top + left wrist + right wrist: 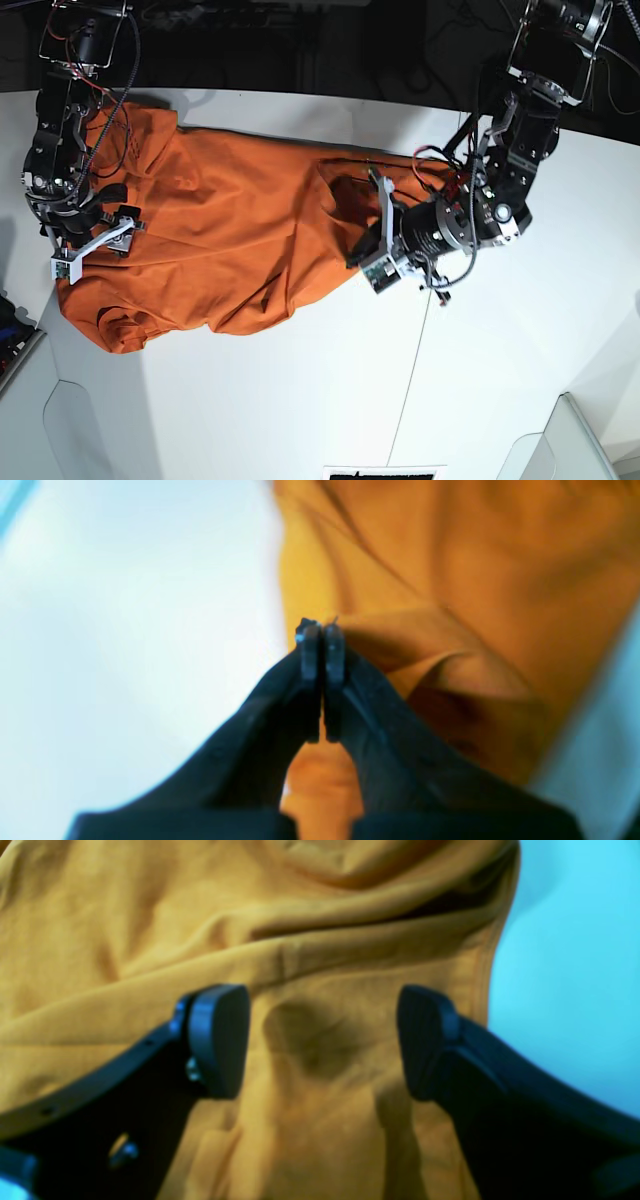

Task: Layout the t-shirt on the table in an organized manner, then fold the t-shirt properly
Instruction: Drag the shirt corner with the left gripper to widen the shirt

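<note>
T-shirt [220, 230] lying crumpled on white surface [300, 400]; left claw [321, 630] pinching its edge, right claw [320, 1040] hanging released over cloth.

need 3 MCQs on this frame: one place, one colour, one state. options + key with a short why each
1. Where does the t-shirt lie on the table?
A. spread over the far part, between the arms
B. hanging off the near edge
C. folded small in the near corner

2. What colour is the t-shirt?
A. blue
B. orange
C. white

3. How do the grippers stand?
A. both open
B. left gripper shut at the shirt's edge, right gripper open over the cloth
C. both shut

Key:
1 A, the base view shows it rumpled across the far tabletop.
2 B, orange in all three views.
3 B, the left wrist view shows the jaws pressed together, the right wrist view shows them wide apart.
</note>
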